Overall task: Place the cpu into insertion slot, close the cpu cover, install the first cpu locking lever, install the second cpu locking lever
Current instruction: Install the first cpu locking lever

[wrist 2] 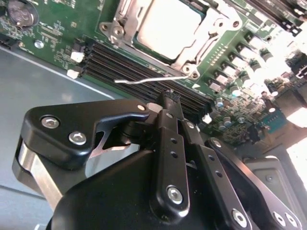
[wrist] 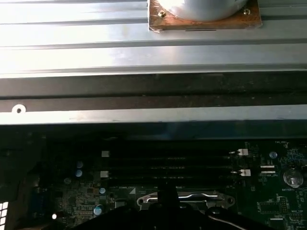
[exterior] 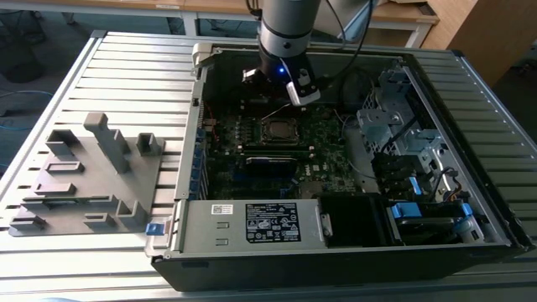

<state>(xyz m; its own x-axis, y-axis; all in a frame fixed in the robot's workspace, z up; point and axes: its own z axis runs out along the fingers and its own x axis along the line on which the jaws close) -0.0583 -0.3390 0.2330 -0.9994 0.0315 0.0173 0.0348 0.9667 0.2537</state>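
One locking lever [wrist 2: 153, 79] juts loose beside the insertion slot [wrist 2: 111, 29], where the cpu [wrist 2: 165, 28] sits under the cpu cover [wrist 2: 211, 38]. The gripper [wrist 2: 170, 98], fingers seemingly pressed together, hovers near it.

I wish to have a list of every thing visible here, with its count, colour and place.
table: one, grey metal, beneath the case.
case: one, black, on the table.
board: one, green, inside the case.
cpu: one, silver-grey, on the board.
cover: one, silver, framing the cpu.
lever: one, silver wire, beside the cover.
fixture: one, grey, on the table, exterior view's left.
arm: one, grey, above the board.
gripper: one, black, close to the lever.
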